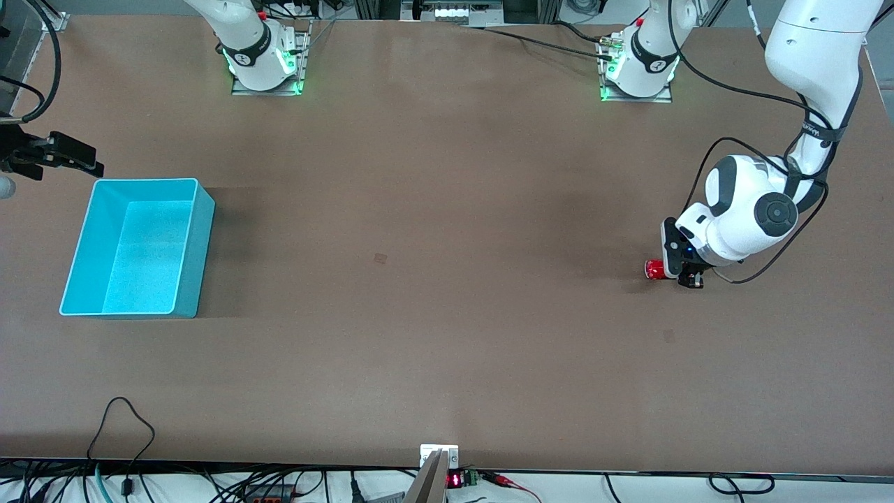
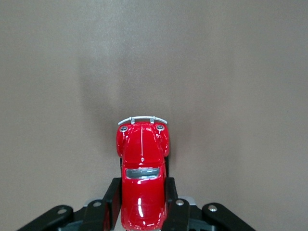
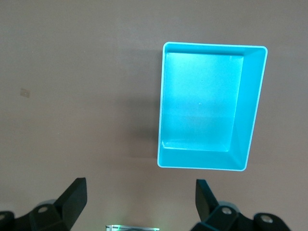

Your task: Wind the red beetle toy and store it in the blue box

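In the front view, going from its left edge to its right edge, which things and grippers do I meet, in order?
right gripper, open, waiting → blue box → red beetle toy → left gripper, shut on the toy.

The left gripper point(image 2: 144, 211) is closed on the red beetle toy point(image 2: 143, 173), its two black fingers point(image 2: 112, 202) pressed against the car's flanks, one on each side, around the cabin and the end of the body nearest the wrist. The other end of the car sticks out clear of the fingers, showing the rounded hood with a thin centre seam, two small round headlights and a curved silvery bumper at the tip. A small grey windshield sits mid-body, and the glossy paint carries bright highlights. Under the car lies plain brown tabletop point(image 2: 231, 72), with a soft shadow spreading past the bumper
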{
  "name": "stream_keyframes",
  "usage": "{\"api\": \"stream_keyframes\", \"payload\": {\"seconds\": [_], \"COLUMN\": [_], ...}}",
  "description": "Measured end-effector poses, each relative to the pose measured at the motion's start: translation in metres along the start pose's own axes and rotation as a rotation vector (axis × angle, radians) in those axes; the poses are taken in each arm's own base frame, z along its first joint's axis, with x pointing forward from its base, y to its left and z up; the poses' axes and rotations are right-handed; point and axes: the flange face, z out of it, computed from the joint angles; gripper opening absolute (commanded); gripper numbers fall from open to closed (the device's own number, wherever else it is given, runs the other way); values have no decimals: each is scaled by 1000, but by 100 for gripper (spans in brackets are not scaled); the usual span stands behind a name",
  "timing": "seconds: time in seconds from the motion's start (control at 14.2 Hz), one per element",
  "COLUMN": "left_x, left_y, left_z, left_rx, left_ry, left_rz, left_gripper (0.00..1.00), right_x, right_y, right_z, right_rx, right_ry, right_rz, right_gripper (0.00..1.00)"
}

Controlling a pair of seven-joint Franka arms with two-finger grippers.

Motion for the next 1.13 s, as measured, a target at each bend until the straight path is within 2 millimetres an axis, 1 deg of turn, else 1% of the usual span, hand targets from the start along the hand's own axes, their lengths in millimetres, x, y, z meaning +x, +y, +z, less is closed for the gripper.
{"api": "stream_keyframes", "payload": {"seconds": [0.14, 0.28, 0.63, 0.78, 0.99, 1.13], "left_x": [-1, -12, -79, -100, -126, -132], "left_y": [0, 0, 5, 8, 10, 10], "left_z": [0, 0, 0, 0, -1, -1], "left_rx": [0, 0, 8, 11, 16, 17], "left_ry": [0, -2, -2, -1, 0, 0], "left_rz": [12, 34, -26, -33, -16, -12], "left_gripper": [4, 4, 5, 5, 6, 8], "right_x": [0, 0, 0, 0, 0, 0], "right_y": [0, 0, 0, 0, 0, 0], "right_z": [0, 0, 0, 0, 0, 0], "right_rx": [0, 0, 0, 0, 0, 0], "right_ry": [0, 0, 0, 0, 0, 0], "right_rz": [0, 0, 0, 0, 0, 0], "right_gripper": [100, 100, 100, 100, 100, 100]}}
